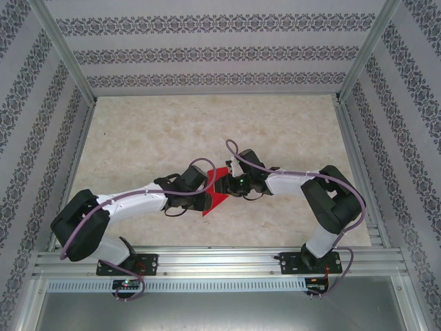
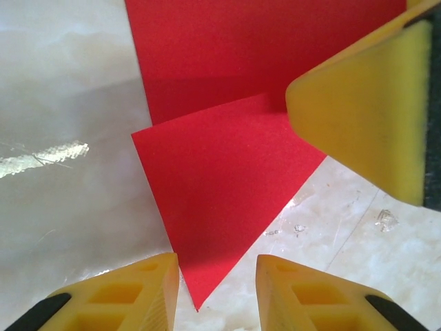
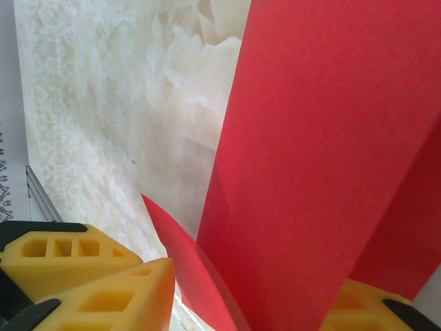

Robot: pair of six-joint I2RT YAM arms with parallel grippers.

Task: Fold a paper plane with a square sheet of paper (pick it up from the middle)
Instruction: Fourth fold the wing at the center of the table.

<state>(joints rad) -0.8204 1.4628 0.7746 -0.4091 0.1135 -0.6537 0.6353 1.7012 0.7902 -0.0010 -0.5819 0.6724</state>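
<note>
The red square sheet of paper lies at the table's middle, folded into a pointed shape with its tip toward the near edge. In the left wrist view a triangular flap of the paper points back between my left gripper's yellow fingers, which stand apart and open on either side of the tip. My left gripper and right gripper meet over the paper from opposite sides. A right finger rests on the sheet's edge. In the right wrist view the paper rises curled between the spread fingers of my right gripper.
The marble-patterned table is walled by patterned panels on three sides. An aluminium rail with both arm bases runs along the near edge. Purple cables loop over each arm.
</note>
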